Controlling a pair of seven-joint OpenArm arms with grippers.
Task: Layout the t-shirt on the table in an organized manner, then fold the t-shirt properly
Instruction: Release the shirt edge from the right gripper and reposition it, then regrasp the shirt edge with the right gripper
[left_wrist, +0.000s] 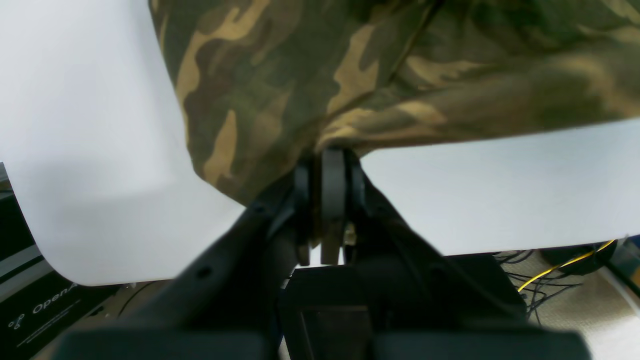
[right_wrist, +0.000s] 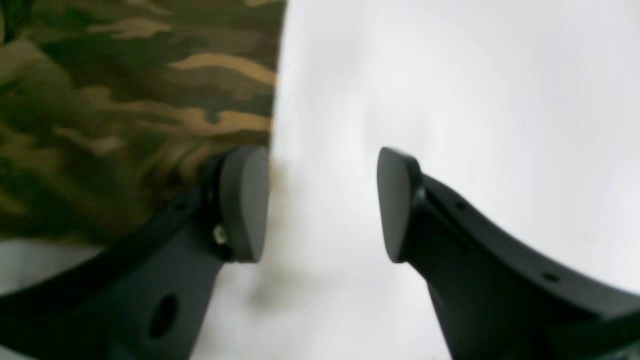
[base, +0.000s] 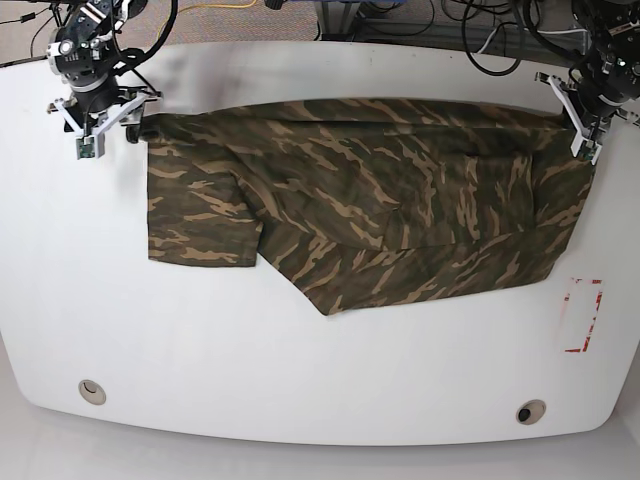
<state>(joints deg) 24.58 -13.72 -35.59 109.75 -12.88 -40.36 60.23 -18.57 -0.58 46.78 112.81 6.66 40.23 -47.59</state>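
Note:
The camouflage t-shirt lies spread across the far half of the white table, partly folded over itself, with a point of cloth toward the front. My left gripper is at the shirt's far right corner. In the left wrist view it is shut on the cloth's edge. My right gripper is at the shirt's far left corner. In the right wrist view it is open and empty, with one finger beside the shirt's edge and bare table between the fingers.
Two round grommets sit near the table's front edge. A red-outlined rectangle mark is at the right. Cables lie behind the table. A yellow cable and a black box are below the table edge.

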